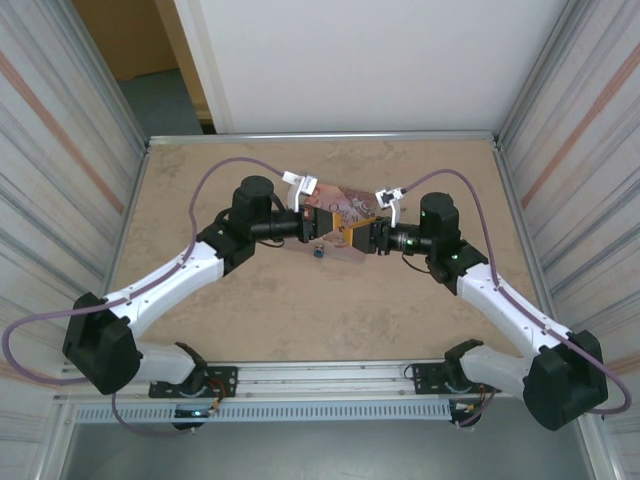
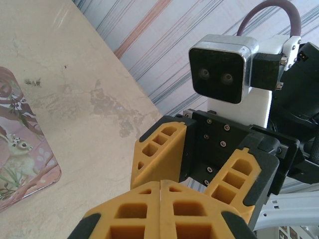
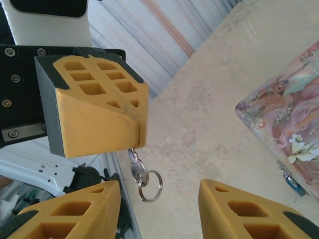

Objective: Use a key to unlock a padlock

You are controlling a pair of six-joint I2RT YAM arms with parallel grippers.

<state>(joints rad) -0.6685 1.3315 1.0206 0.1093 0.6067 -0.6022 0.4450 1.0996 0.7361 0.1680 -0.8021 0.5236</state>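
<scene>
I see the left fingers (image 3: 130,130) pressed shut on the key (image 3: 135,167), its ring (image 3: 150,186) dangling below them, while the right fingers (image 3: 227,209) stand apart and empty. The padlock (image 3: 294,182) hangs from the clasp at the near edge of the pink tin (image 3: 284,119).

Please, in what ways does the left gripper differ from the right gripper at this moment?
The left gripper is shut, its jaws pressed together; the right gripper stands open with a wide gap. The left gripper pinches the key, whose ring hangs below it; the right gripper holds nothing. Both are yellow-fingered and face each other above the table, near the pink tin.
</scene>
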